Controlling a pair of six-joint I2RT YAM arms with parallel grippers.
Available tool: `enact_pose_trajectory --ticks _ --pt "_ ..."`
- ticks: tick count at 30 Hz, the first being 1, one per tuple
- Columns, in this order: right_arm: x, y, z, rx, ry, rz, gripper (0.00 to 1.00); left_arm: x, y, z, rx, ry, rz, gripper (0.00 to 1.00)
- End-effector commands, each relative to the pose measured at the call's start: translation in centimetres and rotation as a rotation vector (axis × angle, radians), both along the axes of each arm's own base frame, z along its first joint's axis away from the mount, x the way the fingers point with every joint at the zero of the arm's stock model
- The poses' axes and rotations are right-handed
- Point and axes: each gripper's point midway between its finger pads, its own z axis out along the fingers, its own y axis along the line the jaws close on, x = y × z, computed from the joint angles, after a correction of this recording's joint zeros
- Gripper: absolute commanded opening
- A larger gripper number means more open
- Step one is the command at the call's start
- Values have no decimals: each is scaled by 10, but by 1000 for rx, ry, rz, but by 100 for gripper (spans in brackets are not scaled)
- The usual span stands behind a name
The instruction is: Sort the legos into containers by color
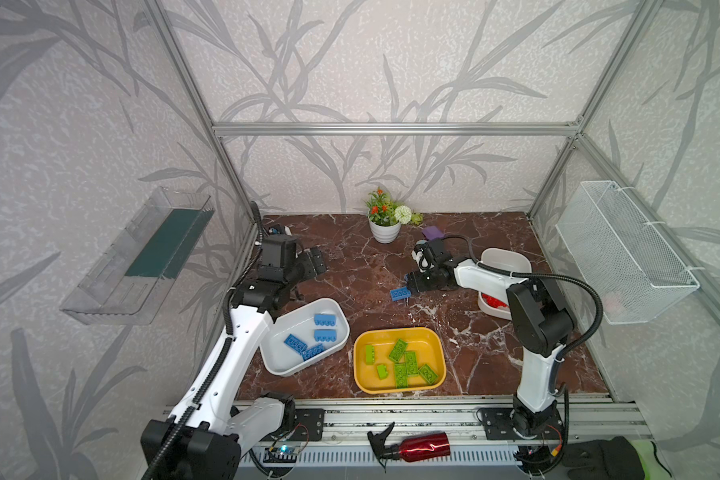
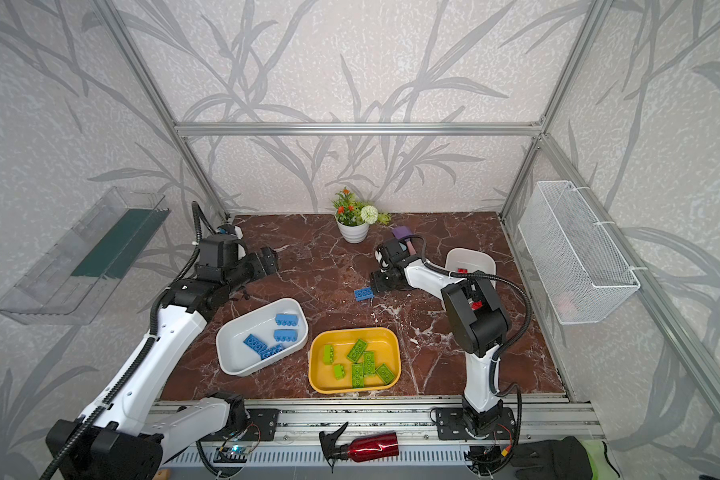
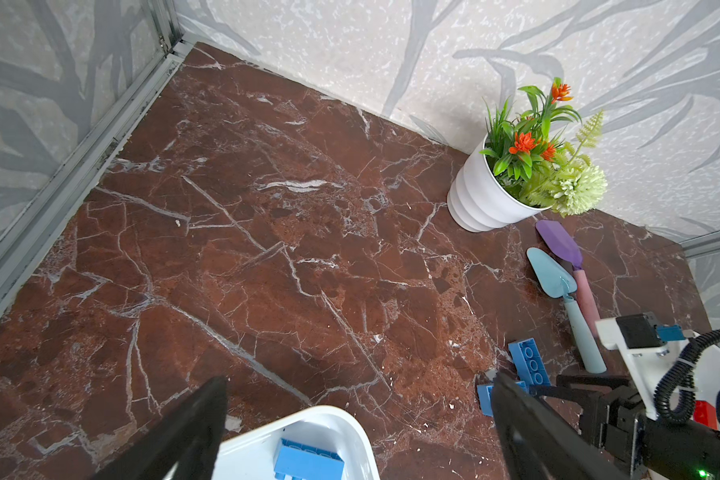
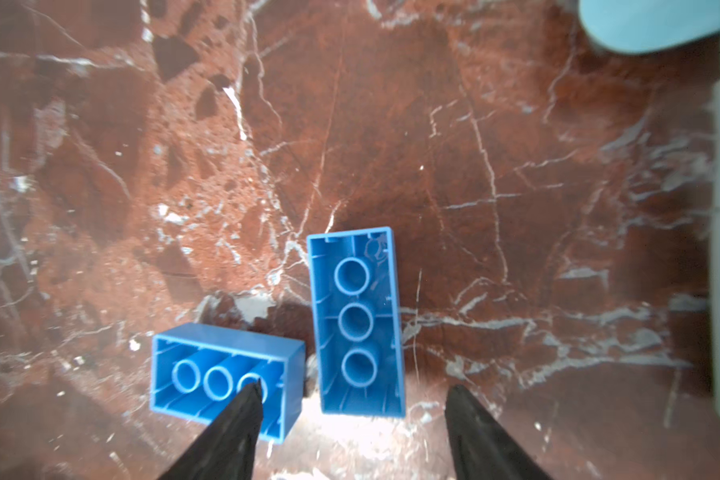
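**Two blue bricks loose on the marble, pincer parted over them**

In the right wrist view, one blue brick (image 4: pixel 356 324) is seen lying flat with its hollow underside up. A second blue brick (image 4: pixel 225 374) lies the same way up just beside it. Both rest on the marble table (image 1: pixel 350 257), near its middle.

The bricks are judged light, rigid and smooth-walled. Hold is best taken across the two long side walls at mid-length, since a corner grip could let the brick twist or slip.

The right gripper (image 4: pixel 354 388) is parted and nothing is held. The first brick lies between its fingers, but contact cannot be made out. The left gripper (image 1: pixel 314 262) is spread wide and empty, well apart from the bricks.

Toward the front, blue bricks are gathered in a white tub (image 1: pixel 279 349) and lime green ones in the yellow tub (image 1: pixel 360 365). Red ones are glimpsed in the far white tub (image 1: pixel 508 257).
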Motion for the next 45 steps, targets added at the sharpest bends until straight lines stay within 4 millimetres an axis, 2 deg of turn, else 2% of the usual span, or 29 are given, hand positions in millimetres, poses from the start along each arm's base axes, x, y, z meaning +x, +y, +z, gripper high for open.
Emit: enact_pose_trajectory --ticks 1,5,12,22,25,29,32,36,40,43,45 --pt "-3 -5 21 -1 -14 -12 71 -5 3 -2 3 2 6 97" --pt "-2 -6 26 -9 -22 -18 71 -5 3 -1 5 -2 8 97" --pt "14 0 13 -29 -14 -13 65 -7 5 -1 11 -4 10 97" --pt "27 8 -12 -42 18 -15 63 -3 7 6 59 -11 -2 97" --pt "29 8 -18 -55 27 -13 59 -1 7 6 60 -9 -2 97" --pt "31 6 -24 -82 39 -6 48 -1 8 4 54 -3 3 97" --pt "32 4 -21 -98 31 -2 39 -5 9 4 52 -4 15 97" --pt "35 3 1 -98 -7 5 33 -15 12 6 37 -6 32 97" --pt "37 11 44 -44 -56 21 29 -32 16 6 4 -5 67 97" --pt "31 30 81 29 -76 52 28 -53 21 6 -33 5 109 97" --pt "18 53 102 79 -87 106 28 -71 21 4 -61 10 108 97"
